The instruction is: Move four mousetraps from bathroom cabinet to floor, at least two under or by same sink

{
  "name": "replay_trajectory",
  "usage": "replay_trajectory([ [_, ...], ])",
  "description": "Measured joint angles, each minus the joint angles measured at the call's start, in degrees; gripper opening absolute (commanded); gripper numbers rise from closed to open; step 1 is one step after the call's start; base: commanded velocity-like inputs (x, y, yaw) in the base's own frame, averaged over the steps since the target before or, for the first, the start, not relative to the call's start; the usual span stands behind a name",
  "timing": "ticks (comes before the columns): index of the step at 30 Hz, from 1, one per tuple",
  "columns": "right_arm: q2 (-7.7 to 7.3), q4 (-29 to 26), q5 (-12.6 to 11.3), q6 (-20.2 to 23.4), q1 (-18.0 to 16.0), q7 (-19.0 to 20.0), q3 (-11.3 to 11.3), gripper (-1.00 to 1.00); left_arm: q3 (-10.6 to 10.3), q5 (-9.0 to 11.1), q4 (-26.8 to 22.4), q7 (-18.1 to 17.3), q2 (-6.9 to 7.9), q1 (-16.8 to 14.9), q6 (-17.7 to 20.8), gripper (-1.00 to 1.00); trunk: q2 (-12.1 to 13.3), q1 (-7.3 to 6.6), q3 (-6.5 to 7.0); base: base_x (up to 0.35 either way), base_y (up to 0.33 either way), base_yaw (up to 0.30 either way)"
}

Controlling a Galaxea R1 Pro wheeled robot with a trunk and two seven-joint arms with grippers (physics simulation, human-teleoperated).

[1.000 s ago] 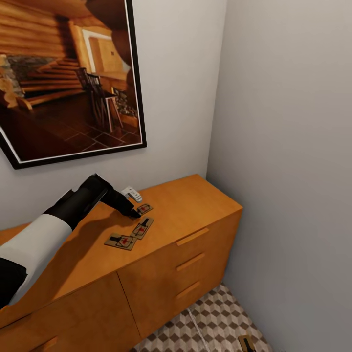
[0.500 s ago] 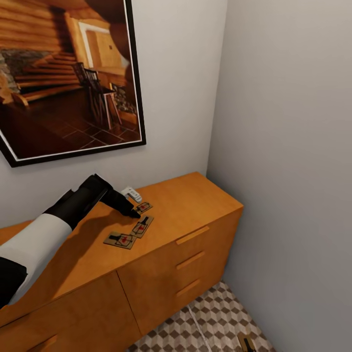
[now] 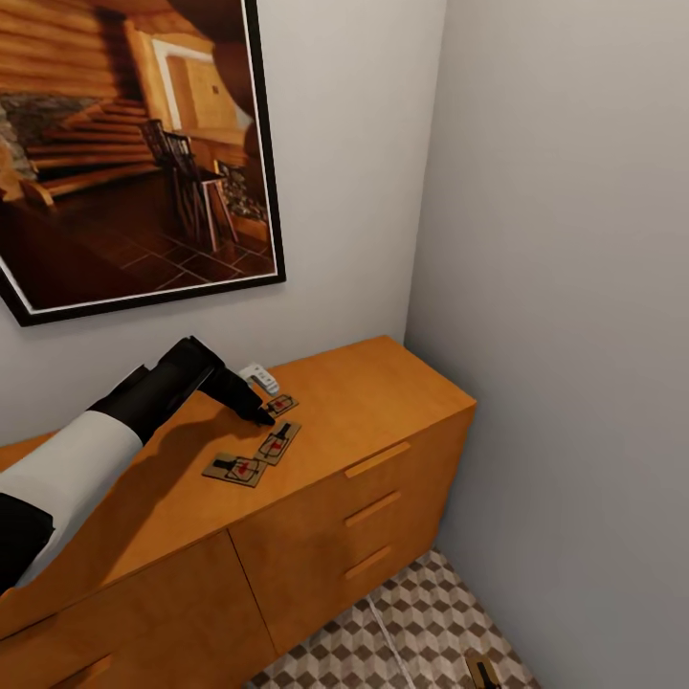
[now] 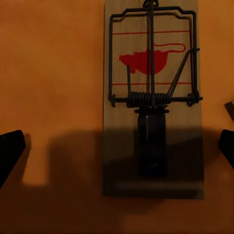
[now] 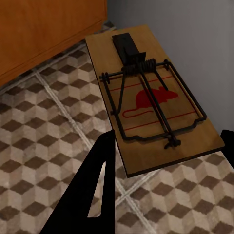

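Soft even render light, sharp focus, dark arm shadow across the cabinet top

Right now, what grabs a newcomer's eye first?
Three mousetraps lie on the orange cabinet top, the left gripper hovering open over the farthest one. A fourth trap is pinched in the right gripper above the cube-patterned floor. A large framed picture hangs above.

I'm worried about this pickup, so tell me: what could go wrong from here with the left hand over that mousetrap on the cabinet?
The mousetrap lies flat on the cabinet top, so the open left hand may scrape the wood or close above the thin board and slip off. A second mousetrap lies close beside it, so a sloppy approach could knock it toward the front edge.
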Motion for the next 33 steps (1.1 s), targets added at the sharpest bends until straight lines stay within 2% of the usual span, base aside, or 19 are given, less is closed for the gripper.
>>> replay_trajectory([
  [10,0.0,0.0,0.0,0.0,0.0,0.0,0.0,-1.0,-0.1,0.0,0.0,0.0,0.0,-0.1,0.0,1.0,0.0,0.0,0.0,0.0,0.0,0.0],
  [11,0.0,0.0,0.0,0.0,0.0,0.0,0.0,-1.0,-0.1,0.0,0.0,0.0,0.0,-0.1,0.0,-1.0,0.0,0.0,0.0,0.0,0.0,0.0],
  [12,0.0,0.0,0.0,0.0,0.0,0.0,0.0,-1.0,-0.2,0.7,-0.1,0.0,0.0,0.1,0.5,-1.0,0.0,0.0,0.0,0.0,0.0,0.0],
  [19,0.0,0.0,0.0,-0.1,0.0,0.0,0.0,-1.0,-0.1,-0.1,-0.1,0.1,-0.01,0.0,-0.3,-1.0,0.0,0.0,0.0,0.0,0.0,0.0],
  [33,0.0,0.0,0.0,-0.1,0.0,0.0,0.0,-1.0,-0.1,-0.1,0.0,0.1,-0.02,0.0,-0.3,-1.0,0.0,0.0,0.0,0.0,0.0,0.0],
])
